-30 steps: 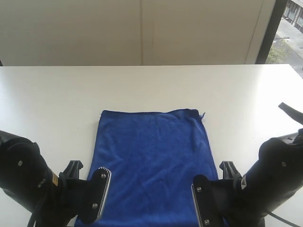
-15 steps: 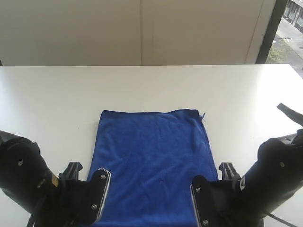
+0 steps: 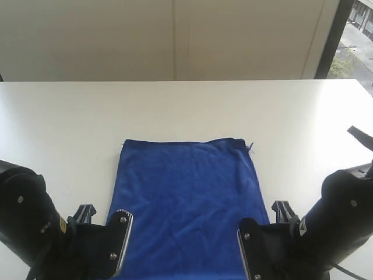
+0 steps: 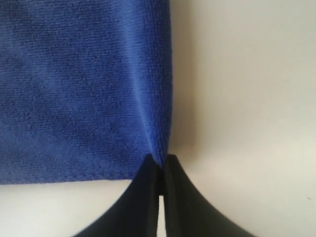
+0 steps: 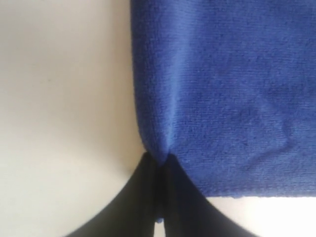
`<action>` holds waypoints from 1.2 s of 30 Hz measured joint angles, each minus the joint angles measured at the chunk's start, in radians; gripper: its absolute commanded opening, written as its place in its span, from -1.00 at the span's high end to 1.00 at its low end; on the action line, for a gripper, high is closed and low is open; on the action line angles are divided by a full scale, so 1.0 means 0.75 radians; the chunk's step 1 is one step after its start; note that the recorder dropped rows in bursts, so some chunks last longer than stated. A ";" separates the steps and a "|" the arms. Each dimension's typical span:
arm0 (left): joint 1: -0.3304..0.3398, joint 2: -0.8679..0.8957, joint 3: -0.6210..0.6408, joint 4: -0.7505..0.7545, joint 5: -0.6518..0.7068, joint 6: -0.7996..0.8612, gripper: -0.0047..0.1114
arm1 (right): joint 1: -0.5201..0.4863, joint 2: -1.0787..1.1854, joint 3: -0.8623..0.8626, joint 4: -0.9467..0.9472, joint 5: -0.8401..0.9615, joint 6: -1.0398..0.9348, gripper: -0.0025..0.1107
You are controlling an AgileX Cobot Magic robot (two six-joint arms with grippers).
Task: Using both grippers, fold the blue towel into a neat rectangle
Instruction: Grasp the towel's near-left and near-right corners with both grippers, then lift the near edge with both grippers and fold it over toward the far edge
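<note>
The blue towel (image 3: 185, 201) lies spread on the white table (image 3: 70, 116), its far edge running straight across the middle of the exterior view. My left gripper (image 4: 161, 165) is shut on the towel's (image 4: 84, 89) near left corner, which is pinched between the black fingers. My right gripper (image 5: 160, 163) is shut on the near right corner of the towel (image 5: 227, 89). In the exterior view both arm ends sit at the bottom, the left arm (image 3: 35, 239) and the right arm (image 3: 326, 233), flanking the cloth. The white label shows on the right arm.
A pale wall (image 3: 175, 35) rises behind the table's far edge, with a window strip (image 3: 355, 35) at the far right. White tabletop surrounds the towel on the left, right and far sides.
The left arm has drawn slightly towards the near edge, and the towel's far edge has slid a little nearer with it. Both grippers have closed on the towel.
</note>
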 measured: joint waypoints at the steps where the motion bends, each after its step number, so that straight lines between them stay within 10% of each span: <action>1: 0.000 -0.015 0.000 0.000 0.015 -0.003 0.92 | 0.000 -0.020 0.000 0.000 0.022 0.000 0.96; 15: 0.000 -0.235 0.000 -0.010 0.123 -0.127 0.92 | 0.000 -0.246 0.002 -0.010 0.084 0.156 0.96; 36: 0.008 -0.242 0.000 0.082 -0.349 -0.127 0.92 | 0.000 -0.240 0.002 -0.544 -0.284 0.692 0.96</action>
